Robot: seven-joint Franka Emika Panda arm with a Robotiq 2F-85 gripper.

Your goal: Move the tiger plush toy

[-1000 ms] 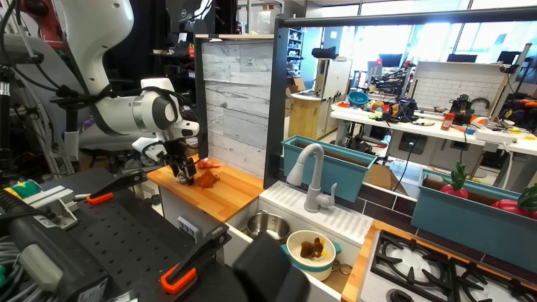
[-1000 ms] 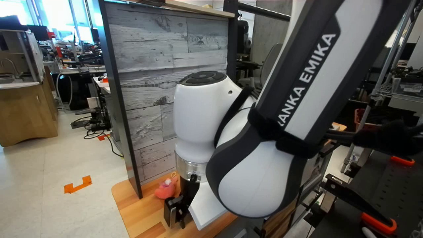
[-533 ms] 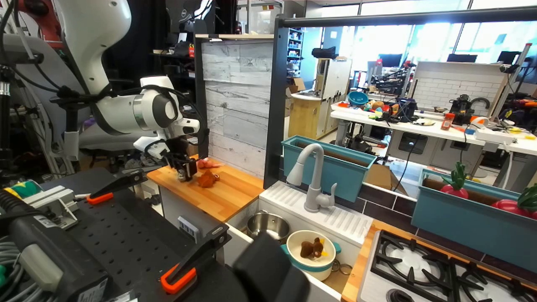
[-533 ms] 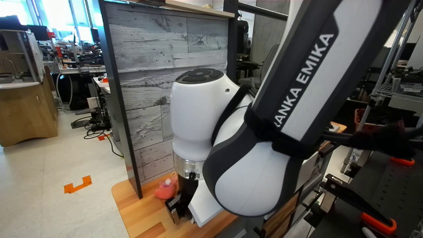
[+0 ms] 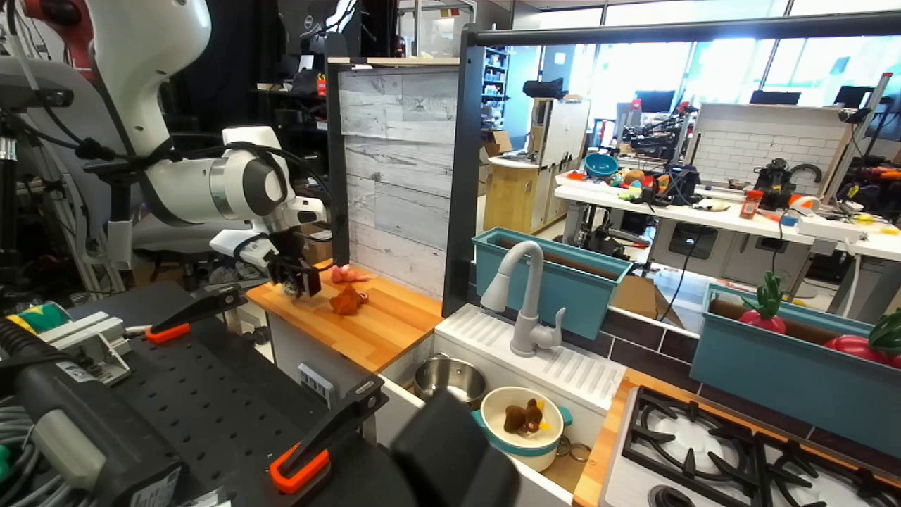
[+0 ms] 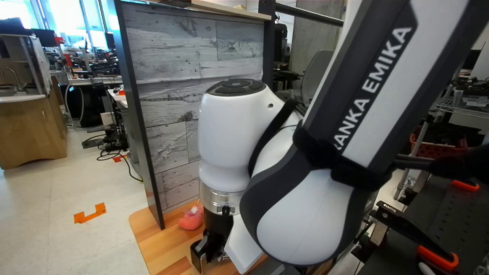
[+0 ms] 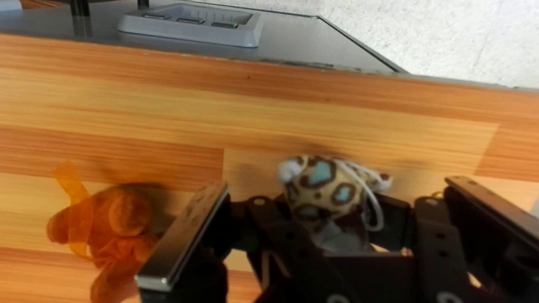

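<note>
The tiger plush toy (image 7: 320, 185) is small and tan, with brown-ringed blue spots, white tufts and a white cord. It is caught between the dark pads of my gripper (image 7: 332, 214), which is shut on it; its lower part is hidden there. The gripper (image 5: 301, 287) hangs low over the wooden counter (image 5: 380, 334) near its outer end. Whether the toy still touches the wood cannot be told. In an exterior view, the gripper (image 6: 208, 252) shows beside the arm, its grip mostly hidden. A plain orange plush (image 7: 130, 214) lies apart from the jaws, left in the wrist view.
Behind the gripper a pink plush (image 6: 191, 218) rests by the grey wood-pattern panel (image 5: 398, 176), an upright obstacle. Past the counter come a sink with a metal pot (image 5: 450, 377) and a white-and-teal pot (image 5: 524, 443), a faucet (image 5: 521, 303) and a stove (image 5: 704, 436).
My gripper's jaws have come together on the spotted toy. The gripper has drawn back slightly, away from the orange plush. The orange and pink plushes lie where they were.
</note>
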